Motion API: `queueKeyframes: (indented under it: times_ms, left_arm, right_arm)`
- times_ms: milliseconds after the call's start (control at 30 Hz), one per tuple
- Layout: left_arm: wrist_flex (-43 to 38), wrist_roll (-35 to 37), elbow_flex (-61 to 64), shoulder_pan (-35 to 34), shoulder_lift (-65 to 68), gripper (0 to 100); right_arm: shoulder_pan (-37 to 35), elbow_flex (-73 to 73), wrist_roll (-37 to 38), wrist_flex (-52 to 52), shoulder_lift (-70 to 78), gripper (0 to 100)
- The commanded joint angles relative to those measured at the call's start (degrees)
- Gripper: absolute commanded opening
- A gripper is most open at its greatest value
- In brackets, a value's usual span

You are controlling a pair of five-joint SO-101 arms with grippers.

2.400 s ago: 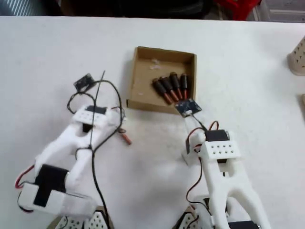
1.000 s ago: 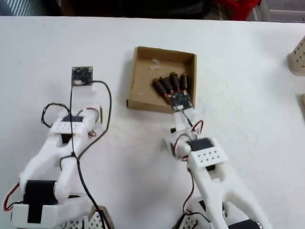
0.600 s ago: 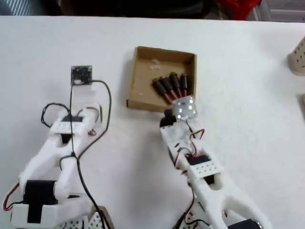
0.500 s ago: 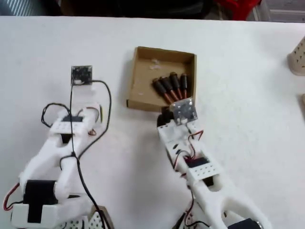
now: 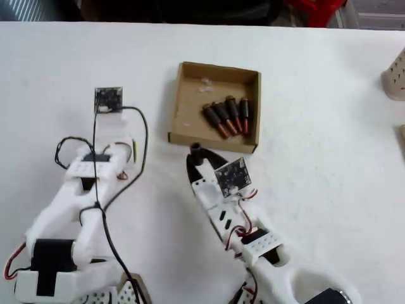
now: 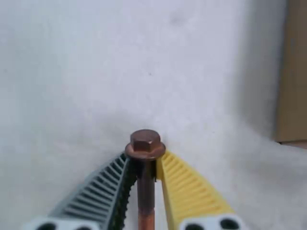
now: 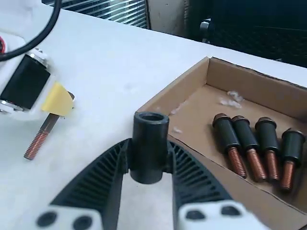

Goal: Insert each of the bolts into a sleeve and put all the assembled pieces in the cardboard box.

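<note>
a white table (image 5: 329, 95) carries an open cardboard box (image 5: 193, 114), sitting flat on the tabletop with its opening facing up. well to the right of the box, at the table's edge, stands a beige perforated piece (image 5: 396, 76), with a sliver of a second pale object (image 5: 402, 133) just on the near side of it. behind the box the tabletop runs to its far edge.

Just ahead of the right jaws the cardboard box (image 5: 190, 138) wall blocks the way; assembled pieces (image 5: 226, 117) fill its half farthest from the left jaws. Between both jaws lies bare tabletop (image 5: 163, 190).
</note>
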Motion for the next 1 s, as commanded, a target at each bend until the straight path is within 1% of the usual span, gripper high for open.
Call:
queueKeyframes:
  times_ms: [0, 133, 200, 400, 467, 567, 667, 800, 867, 967]
  left_arm:
    - [-1.7, -0.5, -0.1, 0.4, -3.0, 2]
    - [-1.7, -0.4, -0.1, 0.4, -3.0, 2]
    - [-1.7, -0.4, -0.1, 0.4, -3.0, 2]
    - [-1.7, -0.4, -0.1, 0.4, -3.0, 2]
    - [-1.7, -0.4, -0.1, 0.4, -3.0, 2]
    - [-1.8, -0.4, -0.1, 0.3, -3.0, 2]
    - [-1.8, -0.4, -0.1, 0.3, -3.0, 2]
    - [-1.8, -0.4, -0.1, 0.3, -3.0, 2]
    - [-2.0, -0.4, -0.1, 0.3, -3.0, 2]
    - [-4.6, -0.3, 0.8, 0.3, -3.0, 2]
  right_arm:
    - [-0.3, 0.2, -0.8, -4.6, -1.1, 1.6]
    - [-0.3, 1.4, -4.7, -11.5, 2.1, 1.5]
    - [-0.2, 1.2, -4.9, -15.9, 6.5, 1.5]
    - [3.5, -3.9, -5.0, -33.5, 27.2, 1.5]
    - [3.7, -5.1, -5.0, -40.1, 34.0, 1.5]
    - [2.0, -5.3, -5.0, -51.3, 42.1, 1.5]
    - [-0.9, -4.7, -5.0, -58.5, 47.5, 1.5]
    - [-3.6, -4.5, -5.0, -60.4, 49.9, 1.5]
    - [-3.8, -4.7, -5.0, -60.3, 50.1, 1.5]
    - [-3.8, -4.7, -5.0, -60.2, 50.2, 1.5]
